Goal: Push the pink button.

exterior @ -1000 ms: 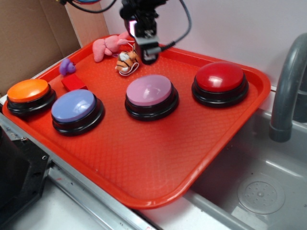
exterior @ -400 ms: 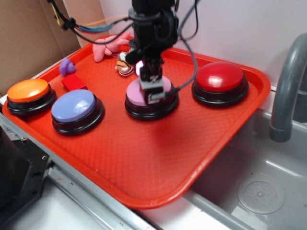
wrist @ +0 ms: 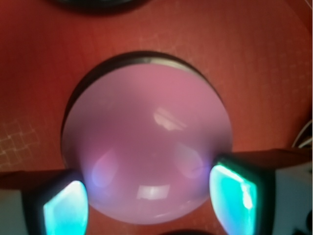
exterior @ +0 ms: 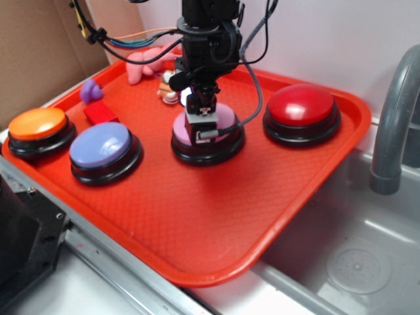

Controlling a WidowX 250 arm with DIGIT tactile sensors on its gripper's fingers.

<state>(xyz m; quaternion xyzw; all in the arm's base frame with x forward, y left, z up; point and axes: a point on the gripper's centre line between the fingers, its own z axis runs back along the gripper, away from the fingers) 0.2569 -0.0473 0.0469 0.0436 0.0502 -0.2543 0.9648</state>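
Note:
The pink button (exterior: 225, 119), a pale-pink glossy dome on a black base, sits mid-tray between the lavender-blue and red domes. My gripper (exterior: 200, 133) points straight down onto its top and appears to touch the dome. In the wrist view the pink button (wrist: 146, 142) fills the frame very close. My gripper (wrist: 149, 198) stands open, its glowing teal fingers (wrist: 66, 208) apart on either side of the dome's near edge. Nothing is gripped between them.
On the red tray (exterior: 216, 216) also stand a red button (exterior: 302, 105), a lavender-blue button (exterior: 102, 144) and an orange button (exterior: 37, 123). A pink plush (exterior: 141, 65), a small tiger toy (exterior: 168, 94), a purple piece (exterior: 90, 90) and a red block (exterior: 100, 113) lie at the back. A sink (exterior: 354, 262) with a grey faucet (exterior: 394, 118) is on the right.
My gripper came forward from the tray's back edge near the tiger toy and dropped down onto the pink button. The other things have not moved.

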